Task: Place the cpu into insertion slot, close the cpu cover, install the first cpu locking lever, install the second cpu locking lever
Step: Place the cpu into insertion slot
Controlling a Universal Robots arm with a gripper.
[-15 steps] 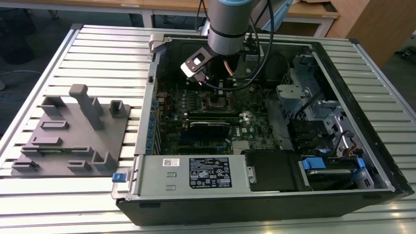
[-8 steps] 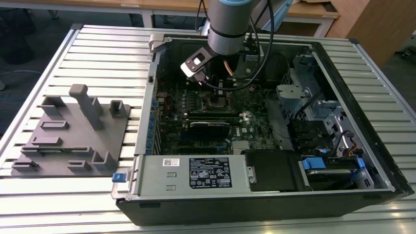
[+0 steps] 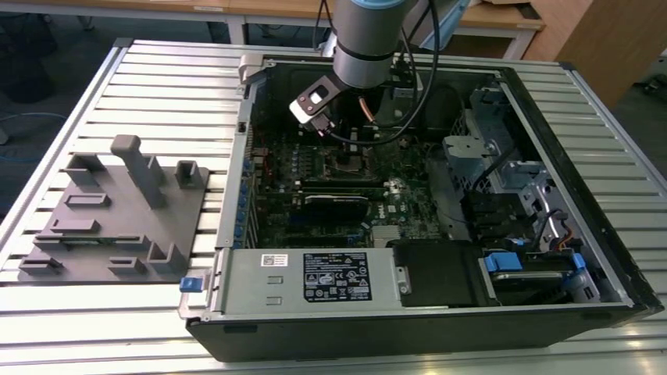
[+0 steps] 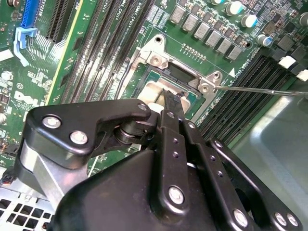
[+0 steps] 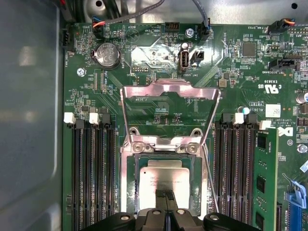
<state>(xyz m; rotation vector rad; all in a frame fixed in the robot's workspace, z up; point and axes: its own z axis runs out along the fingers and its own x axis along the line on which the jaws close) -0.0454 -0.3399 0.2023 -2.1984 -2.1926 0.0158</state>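
The cpu [image 5: 163, 175] lies flat in the insertion slot [image 5: 136, 190], its dull metal top up and the slot's black rim around it. My jaws are pressed together, with no gap between the fingers, and my gripper [image 5: 165, 199] has its tips right over the middle of the chip; I cannot tell whether they touch it. In the second wrist view my gripper [image 4: 172, 98] likewise points down at the chip's pale top.

The cpu cover [image 5: 168, 90] is swung open off the slot on its hinge, with green board showing through its window. A thin locking lever [image 5: 208, 178] stands free beside the slot, not latched. Long black memory slots [image 5: 91, 173] flank the slot on both sides.

In the exterior view my arm [image 3: 365, 47] reaches into the far part of the open computer case [image 3: 583, 156], with a grey fixture tray [image 3: 115, 226] on the table at that view's left.
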